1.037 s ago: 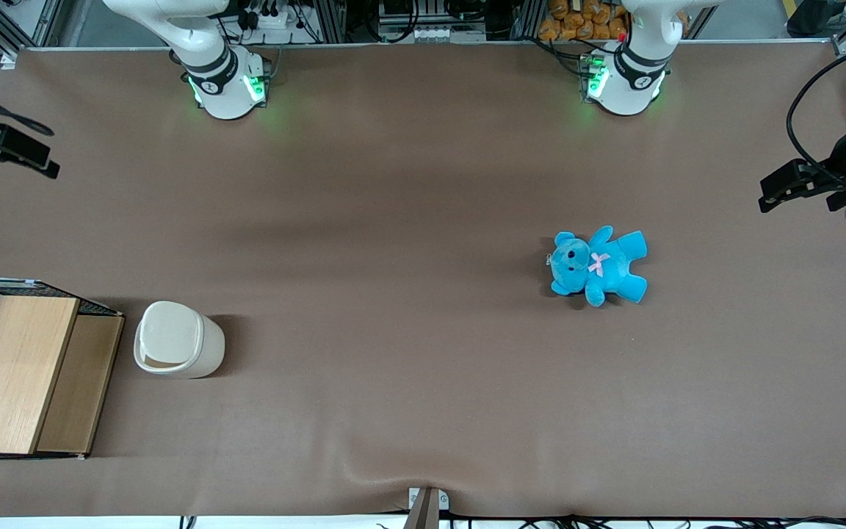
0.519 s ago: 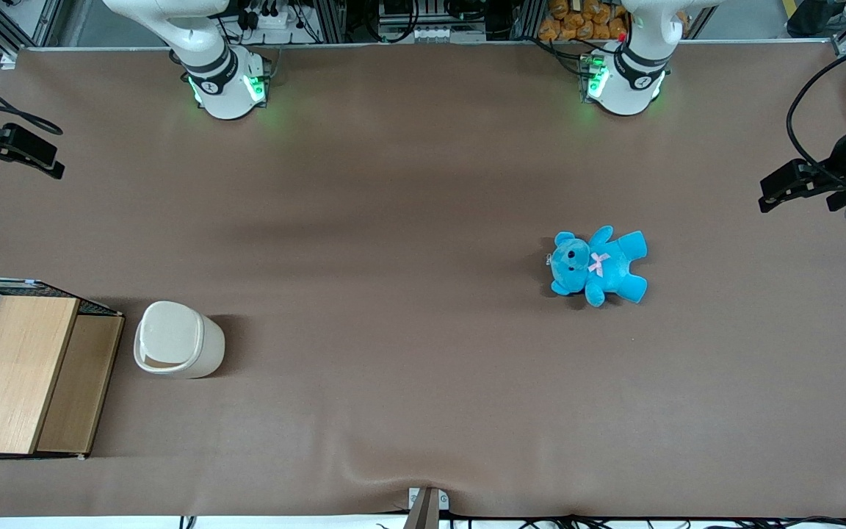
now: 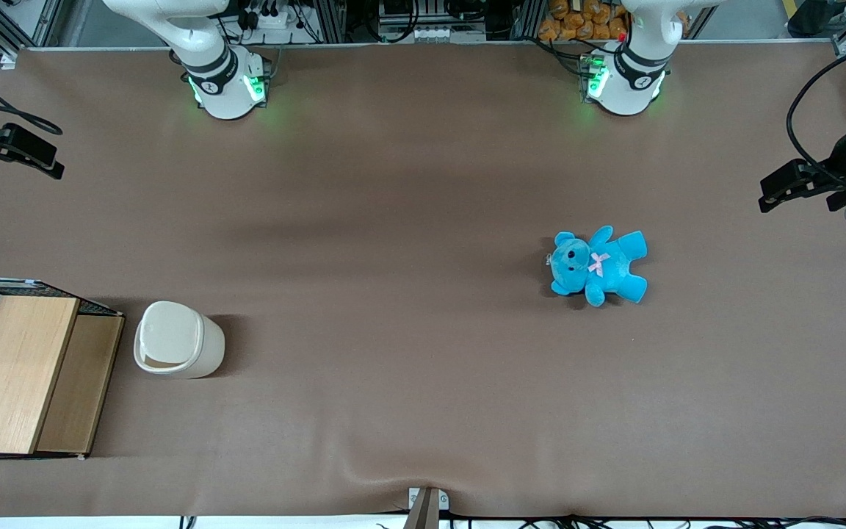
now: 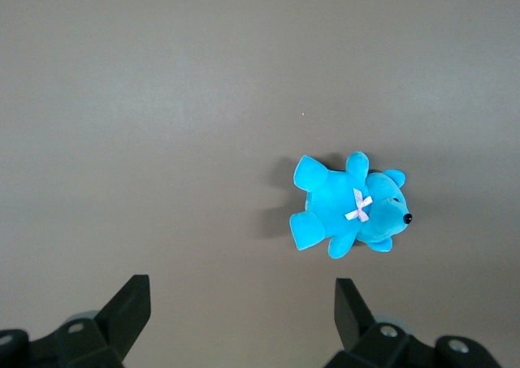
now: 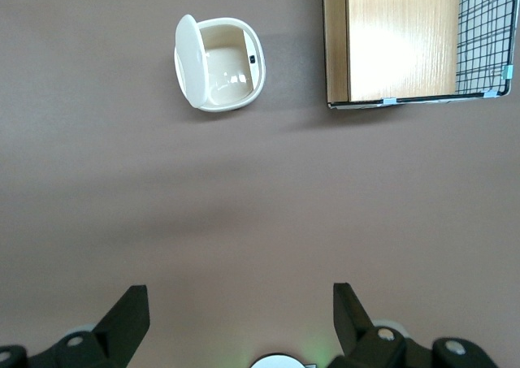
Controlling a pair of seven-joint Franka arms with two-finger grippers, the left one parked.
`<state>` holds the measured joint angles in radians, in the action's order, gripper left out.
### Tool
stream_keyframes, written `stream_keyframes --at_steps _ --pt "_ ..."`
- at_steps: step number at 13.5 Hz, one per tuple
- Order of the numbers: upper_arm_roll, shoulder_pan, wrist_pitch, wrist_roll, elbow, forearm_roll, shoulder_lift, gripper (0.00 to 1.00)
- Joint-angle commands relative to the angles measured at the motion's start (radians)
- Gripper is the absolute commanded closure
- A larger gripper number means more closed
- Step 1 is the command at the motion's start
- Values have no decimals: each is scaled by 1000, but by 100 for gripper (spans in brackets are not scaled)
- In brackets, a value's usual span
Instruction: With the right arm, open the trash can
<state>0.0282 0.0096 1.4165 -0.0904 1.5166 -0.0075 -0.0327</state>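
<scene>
The trash can (image 3: 177,339) is a small cream-white bin standing beside the wire crate toward the working arm's end of the table. From the right wrist, the trash can (image 5: 219,63) shows a glossy cream hollow inside its rim. A pale lid flap (image 5: 187,59) stands along the rim edge away from the crate. My right gripper (image 3: 19,150) hangs at the table's edge, farther from the front camera than the can and well apart from it. That gripper (image 5: 239,295) is open, its black fingers (image 5: 130,311) spread wide with nothing between them.
A wooden-topped wire crate (image 3: 15,371) (image 5: 402,39) stands next to the can at the table's end. A blue teddy bear (image 3: 599,266) lies toward the parked arm's end. A brown cloth (image 3: 393,294) covers the table.
My right gripper shifted slightly toward the table's middle between one second and half a second ago, and has held still since. The can, crate and bear have not moved.
</scene>
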Motion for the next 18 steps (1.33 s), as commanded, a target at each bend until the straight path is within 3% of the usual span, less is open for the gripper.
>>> stream_keyframes --at_steps 1,18 --pt "-11 -14 2 12 -3 -20 -3 0" --pt "-10 -16 4 101 -3 -25 4 0"
